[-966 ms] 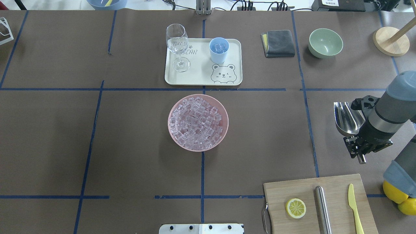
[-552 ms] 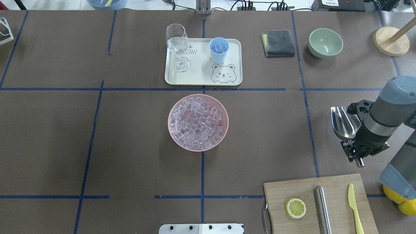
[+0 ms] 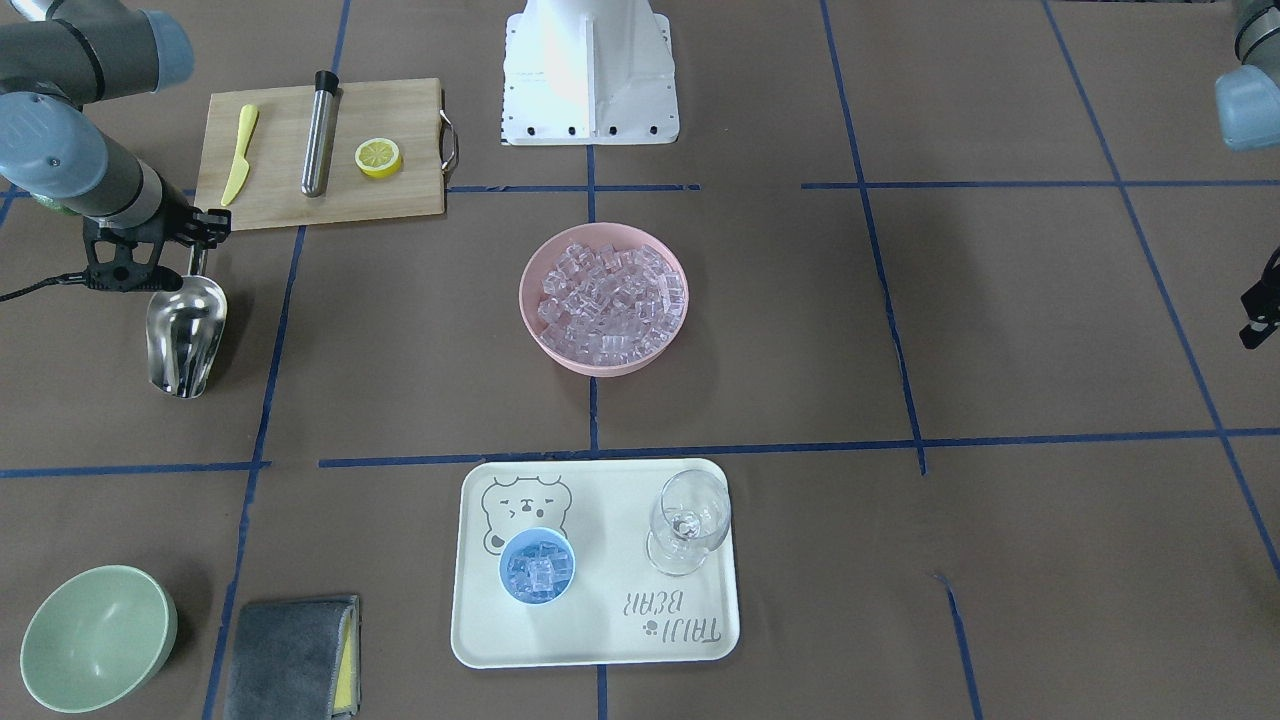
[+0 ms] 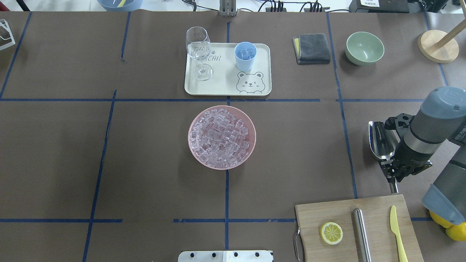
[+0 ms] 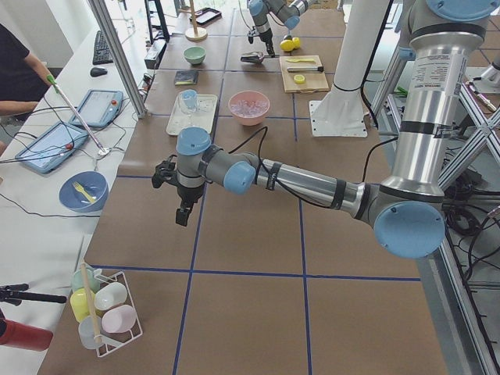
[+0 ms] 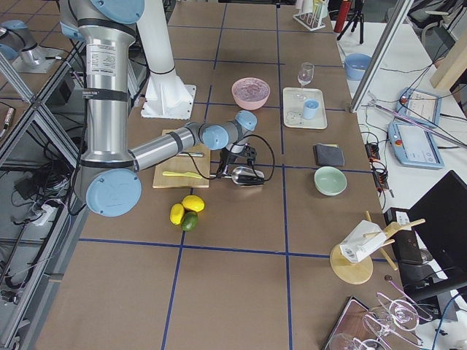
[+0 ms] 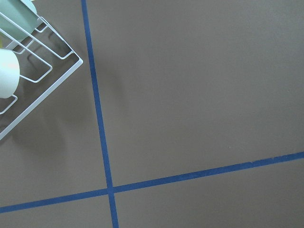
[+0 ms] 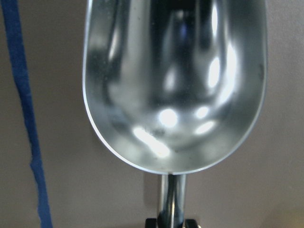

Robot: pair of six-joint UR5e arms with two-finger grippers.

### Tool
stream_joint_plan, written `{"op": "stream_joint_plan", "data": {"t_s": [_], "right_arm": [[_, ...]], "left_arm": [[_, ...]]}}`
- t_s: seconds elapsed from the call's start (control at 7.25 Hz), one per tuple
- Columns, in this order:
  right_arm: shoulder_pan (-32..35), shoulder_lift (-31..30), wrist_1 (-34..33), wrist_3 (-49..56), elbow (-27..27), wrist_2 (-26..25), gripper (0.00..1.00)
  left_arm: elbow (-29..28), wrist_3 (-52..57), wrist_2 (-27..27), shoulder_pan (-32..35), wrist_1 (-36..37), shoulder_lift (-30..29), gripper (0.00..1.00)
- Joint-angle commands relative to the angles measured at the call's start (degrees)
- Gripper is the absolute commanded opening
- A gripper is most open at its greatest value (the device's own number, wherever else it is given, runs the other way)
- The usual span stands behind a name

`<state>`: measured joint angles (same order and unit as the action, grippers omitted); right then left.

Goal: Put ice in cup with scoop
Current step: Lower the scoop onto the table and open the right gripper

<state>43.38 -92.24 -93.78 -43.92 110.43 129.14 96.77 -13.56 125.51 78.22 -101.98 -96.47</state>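
Observation:
My right gripper (image 4: 394, 170) is shut on the thin handle of the shiny steel scoop (image 4: 379, 140), low over the table at the right side. The scoop's trough (image 8: 173, 80) is empty. It also shows in the front view (image 3: 185, 335) below the gripper (image 3: 190, 262). The light-blue cup (image 4: 245, 55) stands on the cream tray (image 4: 225, 78) and holds a few cubes of ice. A heap of ice (image 4: 221, 138) fills the pink bowl (image 4: 193, 125) at the table's middle. My left gripper (image 5: 181, 215) hangs over bare table far left; it is open.
A wine glass (image 4: 198, 51) shares the tray. A grey cloth (image 4: 311, 48), green bowl (image 4: 364, 47) and wooden stand (image 4: 438, 45) are at the back right. A cutting board (image 4: 376, 214) with lemon slice, steel cylinder and yellow knife lies near the right arm. A wire rack (image 7: 33, 80) sits by the left gripper.
My right gripper has moved a little left and toward the robot's side with the scoop, which now sits lower. Nothing else has moved.

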Motion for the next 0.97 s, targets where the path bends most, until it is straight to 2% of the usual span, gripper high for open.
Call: {"op": "stream_joint_plan", "data": {"t_s": [0.0, 0.28, 0.55, 0.83], "right_arm": [[0.21, -0.04, 0.88, -0.2, 0.14, -0.03, 1.0], [2.22, -0.39, 0.88, -0.21, 4.33, -0.64, 1.0], [11.86, 1.0, 0.88, 3.63, 6.19, 0.06, 1.0], [21.61, 0.23, 0.53, 21.31, 5.59, 1.19, 1.0]], "left_arm": [[0.08, -0.06, 0.0, 0.0, 0.02, -0.03, 1.0], [0.08, -0.06, 0.0, 0.0, 0.02, 0.14, 1.0], [0.0, 0.12, 0.09, 0.09, 0.02, 0.93, 1.0], [-0.18, 0.38, 0.17, 0.26, 0.11, 1.2, 1.0]]}}
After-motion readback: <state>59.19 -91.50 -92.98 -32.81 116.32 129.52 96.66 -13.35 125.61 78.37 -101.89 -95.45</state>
